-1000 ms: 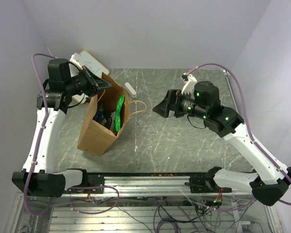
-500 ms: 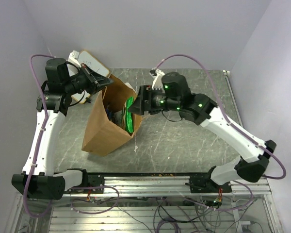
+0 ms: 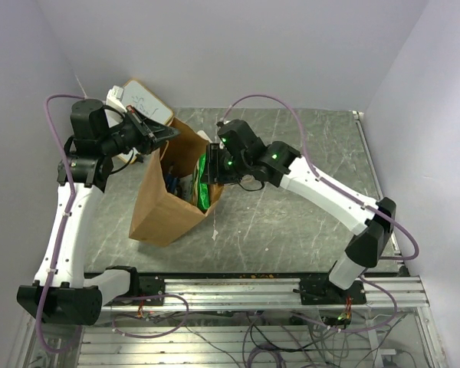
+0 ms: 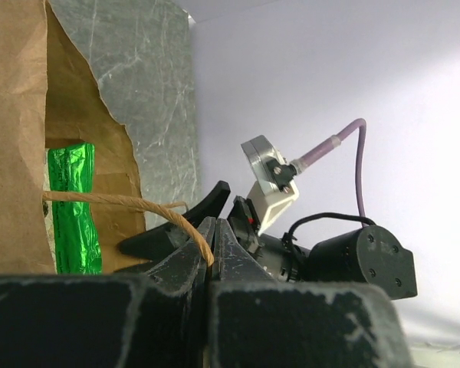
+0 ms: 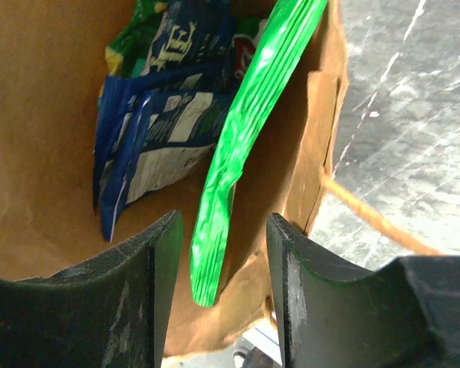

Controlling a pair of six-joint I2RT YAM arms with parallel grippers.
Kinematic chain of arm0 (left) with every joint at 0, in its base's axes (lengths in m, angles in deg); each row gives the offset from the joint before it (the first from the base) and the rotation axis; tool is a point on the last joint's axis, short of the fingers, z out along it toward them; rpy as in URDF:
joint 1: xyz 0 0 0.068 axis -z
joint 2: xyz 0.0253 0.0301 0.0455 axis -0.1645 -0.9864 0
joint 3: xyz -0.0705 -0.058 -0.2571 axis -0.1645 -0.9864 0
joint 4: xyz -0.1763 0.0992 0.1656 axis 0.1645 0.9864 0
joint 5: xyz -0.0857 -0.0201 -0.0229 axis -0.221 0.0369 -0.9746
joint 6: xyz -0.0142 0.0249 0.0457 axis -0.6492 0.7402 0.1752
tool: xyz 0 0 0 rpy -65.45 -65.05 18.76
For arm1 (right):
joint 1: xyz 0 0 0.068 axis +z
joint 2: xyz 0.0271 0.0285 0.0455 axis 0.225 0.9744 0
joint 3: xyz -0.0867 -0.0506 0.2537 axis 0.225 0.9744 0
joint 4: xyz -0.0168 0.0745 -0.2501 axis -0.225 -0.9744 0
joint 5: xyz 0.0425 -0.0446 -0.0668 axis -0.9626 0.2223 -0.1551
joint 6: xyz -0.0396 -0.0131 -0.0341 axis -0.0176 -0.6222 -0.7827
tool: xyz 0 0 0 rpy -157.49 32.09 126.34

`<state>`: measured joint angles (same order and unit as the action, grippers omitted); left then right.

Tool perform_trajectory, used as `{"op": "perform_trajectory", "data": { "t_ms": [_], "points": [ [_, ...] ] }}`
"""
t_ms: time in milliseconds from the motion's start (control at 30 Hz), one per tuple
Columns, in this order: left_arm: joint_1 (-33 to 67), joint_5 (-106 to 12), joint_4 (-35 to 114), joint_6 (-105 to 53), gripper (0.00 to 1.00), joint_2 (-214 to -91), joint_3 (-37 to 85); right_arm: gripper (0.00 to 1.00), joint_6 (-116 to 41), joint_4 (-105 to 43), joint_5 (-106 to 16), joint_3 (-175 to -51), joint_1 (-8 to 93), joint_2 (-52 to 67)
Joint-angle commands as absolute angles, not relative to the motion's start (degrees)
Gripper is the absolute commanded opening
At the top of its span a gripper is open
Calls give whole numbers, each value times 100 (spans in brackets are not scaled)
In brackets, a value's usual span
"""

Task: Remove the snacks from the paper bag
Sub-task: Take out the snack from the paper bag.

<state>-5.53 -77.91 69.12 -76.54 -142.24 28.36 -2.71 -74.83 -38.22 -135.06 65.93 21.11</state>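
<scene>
- Large brown kraft paper bag (image 3: 165, 207) on the grey marbled table (image 3: 307, 222), mouth gaping up towards the arms.
- Left gripper (image 4: 213, 234) clenched tight on the bag's twisted paper loop handle (image 4: 115, 201), up at the bag's far-left rim. Probably there to hold the mouth open and stop the bag skating around.
- Right gripper (image 5: 222, 230) poked into the bag's mouth from the right side, fingers spread, one either side of the flat shiny green foil packet (image 5: 253, 92). Not pinching anything yet from what shows.
- Green packet standing on edge against the bag's right inner wall, thin edge aimed straight at the gap between the fingers. Easy first pick, hence the lineup.
- Blue foil packet (image 5: 157, 115) deeper in the bag, just left of the green one, with a bit of another green-edged packet peeking out behind it.
- All snacks inside the bag, none spotted outside it, so barely started by the look of it.
- Next up, guessing: squeeze that edge and pull straight out. Slippery foil, and a real chance of nipping the bag wall too.
</scene>
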Motion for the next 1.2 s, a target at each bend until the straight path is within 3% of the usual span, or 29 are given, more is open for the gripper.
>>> {"op": "perform_trajectory", "data": {
  "t_ms": [0, 400, 500, 733, 1000, 1167],
  "points": [
    [-574, -8043, 6551, -7730, 7, -14137, 2854, 47, -281, -7562, -3321, -13768, 6611, 2364],
    [-578, -8209, 6179, -8008, 7, -14094, 2610, 46, -3, -7072, -3621, -13658, 6629, 2867],
    [-577, -8232, 6084, -8061, 7, -14068, 2546, 39, 75, -7056, -3607, -13750, 6630, 3016],
    [-578, -8202, 6638, -7518, 7, -14218, 2989, 36, 330, -7082, -3846, -13867, 6669, 3285],
    [-578, -7963, 7603, -6646, 7, -14415, 3652, 6, 509, -6869, -3927, -14189, 6699, 3188],
    [-586, -7555, 8566, -5824, 7, -14639, 4317, 0, 745, -6600, -4193, -14444, 6737, 3156]
  ]
}}
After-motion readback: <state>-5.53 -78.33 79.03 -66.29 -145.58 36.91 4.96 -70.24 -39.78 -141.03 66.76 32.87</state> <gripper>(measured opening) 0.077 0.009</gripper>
